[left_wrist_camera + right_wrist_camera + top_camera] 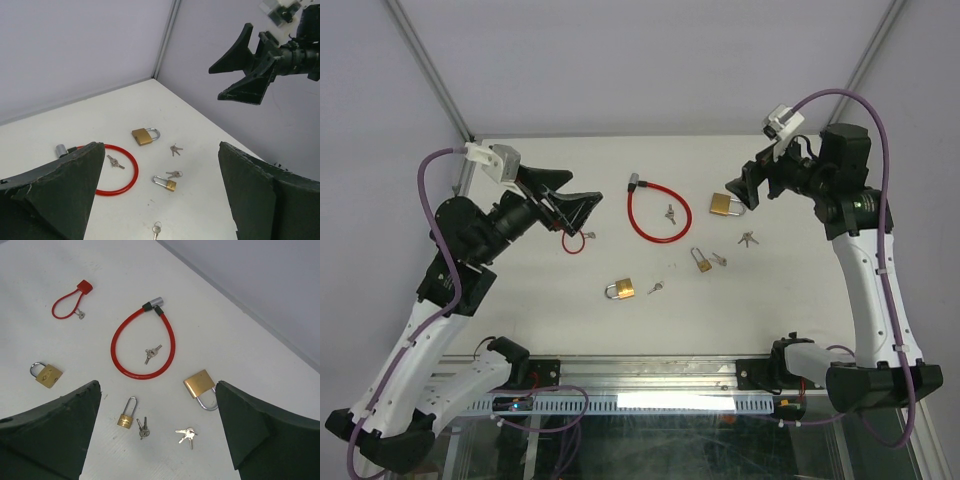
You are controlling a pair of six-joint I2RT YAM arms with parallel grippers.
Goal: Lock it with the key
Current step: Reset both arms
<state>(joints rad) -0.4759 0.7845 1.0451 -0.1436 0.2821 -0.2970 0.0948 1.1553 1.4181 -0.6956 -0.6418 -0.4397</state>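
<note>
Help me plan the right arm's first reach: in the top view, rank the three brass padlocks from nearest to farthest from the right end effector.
1. Wide brass padlock, right beside the right end effector, far right.
2. Long-shackle padlock, centre-right, closer to the front.
3. Small brass padlock, left of centre, nearest the front edge.

The top view looks down from above and behind the arms and takes in the whole table (pixel 550 310). The left wrist view looks low across it toward the far corner, with the right gripper (pixel 239 75) at upper right. The right wrist view looks steeply down from closer. All three share the red cable (pixel 142 376) and two of the padlocks (pixel 200 385).
</note>
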